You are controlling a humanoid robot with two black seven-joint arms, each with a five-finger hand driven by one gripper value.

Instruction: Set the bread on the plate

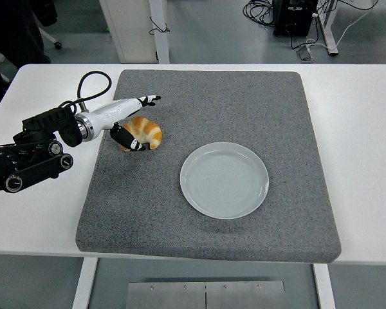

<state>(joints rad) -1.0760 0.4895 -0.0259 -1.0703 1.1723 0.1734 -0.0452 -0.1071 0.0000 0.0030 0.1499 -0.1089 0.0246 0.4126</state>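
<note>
The left robot hand (130, 122) reaches in from the left edge over the far-left part of the mat, its white fingers (145, 100) stretched out along the far side of the bread while the dark thumb (130, 140) curls round the near-left end; the digits bracket the bread, but whether they actually press on it cannot be told, so the grip is loose and not clenched. The white surface (367, 141) carries a large grey mat (206, 193) that covers most of its middle. A round pale grey plate (224, 179) sits on the mat, a little right of centre and nearer than the bread, with nothing on it. The bread (145, 132), a golden croissant, lies on the mat well apart from the plate, to its far left.
</note>
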